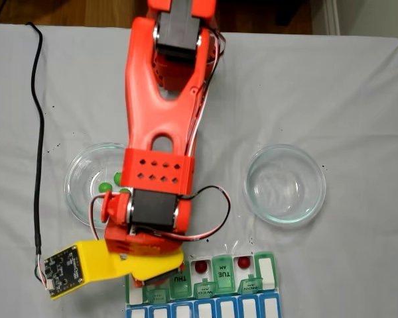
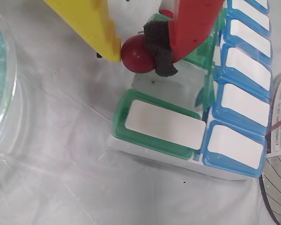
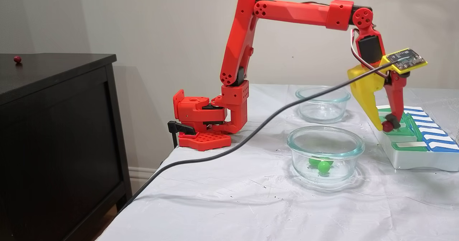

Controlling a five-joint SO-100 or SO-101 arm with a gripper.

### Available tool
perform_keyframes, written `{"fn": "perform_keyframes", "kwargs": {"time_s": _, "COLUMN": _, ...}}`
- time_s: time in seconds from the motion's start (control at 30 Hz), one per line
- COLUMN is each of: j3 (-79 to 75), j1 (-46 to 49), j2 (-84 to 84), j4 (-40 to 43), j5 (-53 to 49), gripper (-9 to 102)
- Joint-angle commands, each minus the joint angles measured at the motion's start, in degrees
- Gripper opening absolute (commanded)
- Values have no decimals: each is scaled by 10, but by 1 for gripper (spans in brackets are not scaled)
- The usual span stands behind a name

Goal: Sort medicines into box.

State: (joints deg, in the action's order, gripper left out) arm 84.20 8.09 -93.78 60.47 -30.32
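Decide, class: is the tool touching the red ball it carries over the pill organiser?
Touching. In the wrist view the red ball is pinched between the tool's yellow finger and the dark pad on its red finger.

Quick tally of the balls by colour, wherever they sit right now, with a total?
Red balls: 4. One is in the pincer, two are in the box, one is on the black cabinet.
Green balls: 3, in the glass dish.
Total: 7.
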Motion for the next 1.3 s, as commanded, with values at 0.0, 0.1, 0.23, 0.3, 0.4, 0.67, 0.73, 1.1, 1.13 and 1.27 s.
{"fn": "perform_keyframes", "kwargs": {"time_s": 0.0, "j3": -68, "j1": -7, "j2": -13, "j4": -34, "j5": 5, "gripper": 0}}
{"fn": "perform_keyframes", "kwargs": {"time_s": 0.1, "j3": -66, "j1": -8, "j2": -8, "j4": -46, "j5": 2, "gripper": 0}}
{"fn": "perform_keyframes", "kwargs": {"time_s": 0.23, "j3": -69, "j1": -9, "j2": 0, "j4": -28, "j5": -4, "gripper": 18}}
{"fn": "perform_keyframes", "kwargs": {"time_s": 0.3, "j3": -76, "j1": -10, "j2": 3, "j4": -13, "j5": -6, "gripper": 23}}
{"fn": "perform_keyframes", "kwargs": {"time_s": 0.4, "j3": -69, "j1": -13, "j2": -7, "j4": 1, "j5": -12, "gripper": 26}}
{"fn": "perform_keyframes", "kwargs": {"time_s": 0.67, "j3": -92, "j1": -9, "j2": -7, "j4": 100, "j5": -84, "gripper": 7}}
{"fn": "perform_keyframes", "kwargs": {"time_s": 0.73, "j3": -123, "j1": 4, "j2": 11, "j4": 162, "j5": -126, "gripper": 6}}
{"fn": "perform_keyframes", "kwargs": {"time_s": 1.1, "j3": -94, "j1": 120, "j2": -132, "j4": 185, "j5": -136, "gripper": 2}}
{"fn": "perform_keyframes", "kwargs": {"time_s": 1.13, "j3": -77, "j1": 123, "j2": -143, "j4": 185, "j5": -133, "gripper": 1}}
{"fn": "perform_keyframes", "kwargs": {"time_s": 1.27, "j3": -13, "j1": 121, "j2": -171, "j4": 186, "j5": -110, "gripper": 0}}
